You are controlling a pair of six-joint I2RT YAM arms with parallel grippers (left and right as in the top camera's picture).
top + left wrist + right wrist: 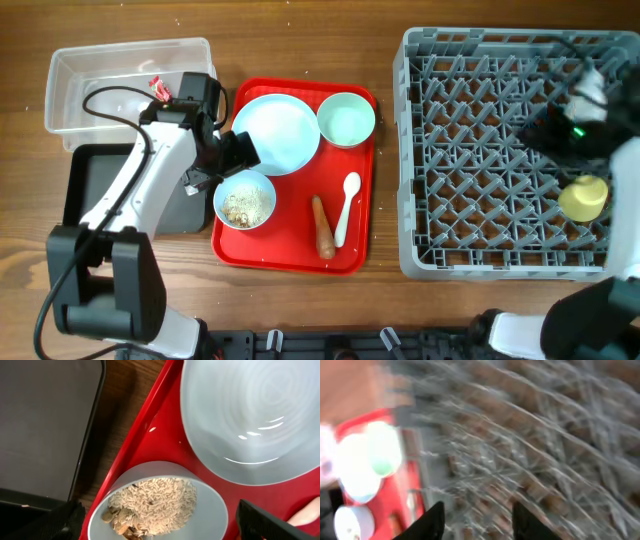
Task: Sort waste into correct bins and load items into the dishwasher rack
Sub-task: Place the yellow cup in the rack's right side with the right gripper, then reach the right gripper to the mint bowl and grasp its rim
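Note:
My left gripper (236,158) is open just above the pale bowl of rice-like scraps (245,200) on the flat red serving tray (290,255). In the left wrist view its fingers (157,530) straddle that bowl (157,505), with the light blue plate (250,415) beyond. The plate (275,132), an empty bowl (346,119), the carrot (324,227) and the white spoon (346,205) lie on the tray. The red wrapper (157,87) lies in the clear tub (90,70). The yellow cup (584,198) sits in the grey rack (480,150). My right gripper (548,128) is open and empty over the rack (545,435); its fingers (480,522) show in a blurred wrist view.
The shallow black tray (100,190) lies left of the red tray, below the tub, and shows in the left wrist view (45,425). A strip of bare wooden table (388,150) separates the red tray from the rack.

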